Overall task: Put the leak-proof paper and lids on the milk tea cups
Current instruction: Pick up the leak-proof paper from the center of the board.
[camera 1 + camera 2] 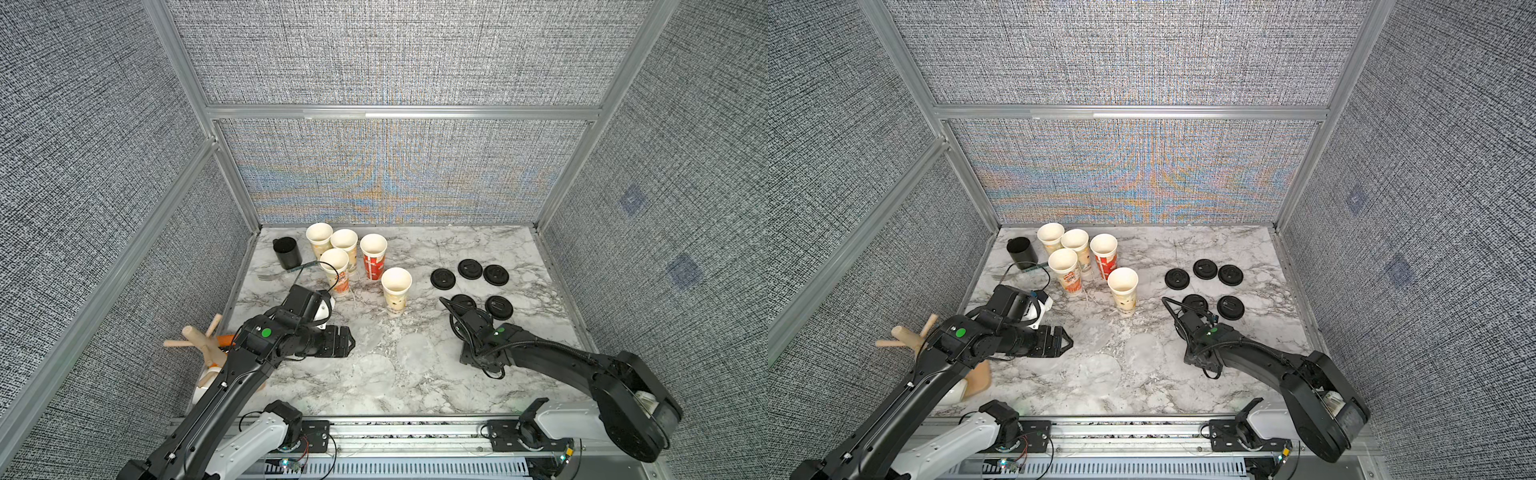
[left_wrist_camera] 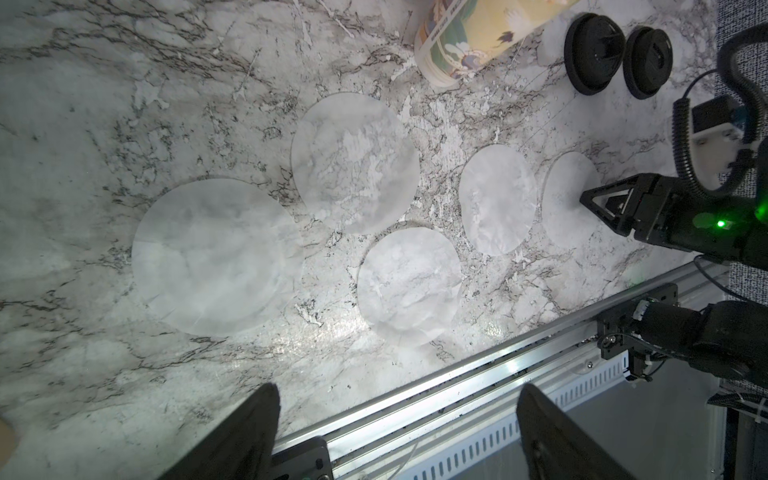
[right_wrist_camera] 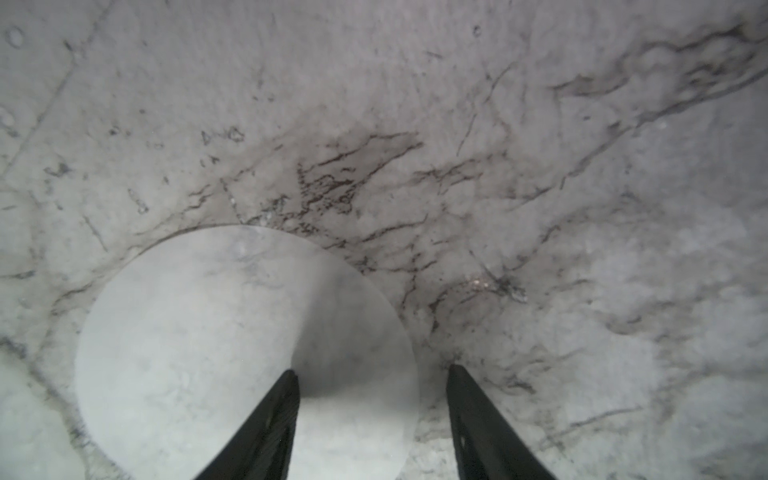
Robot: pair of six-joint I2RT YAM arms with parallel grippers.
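**Plainly, five sheets lie flat and the cups stand open**

At the far left a wooden peg stand sits by the table's edge, its base partly hidden behind the left arm. In the back-left corner stands a black mug, with a fork lying just in front of it. Next come the milk tea cups. Four stand upright in a tight cluster and a fifth stands apart, nearer the front; all their mouths are open. A black cable from the left wrist loops across the cluster's front cup. The left gripper hovers over the marble table in front of the cups, jaws spread wide with nothing between them.

The leak-proof paper shows best in the left wrist view. It is five translucent round sheets lying flat and close together on the marble between the two arms, near the front rail. In both top views they are only faint discs.

The right gripper points down at the sheet nearest its own arm. Its jaws are partly apart, one fingertip over the sheet and the other over bare marble just past the edge. They pinch nothing. In the top views its own wrist hides the fingers. Further right, five black lids lie on the marble, and the right wrist covers part of one.
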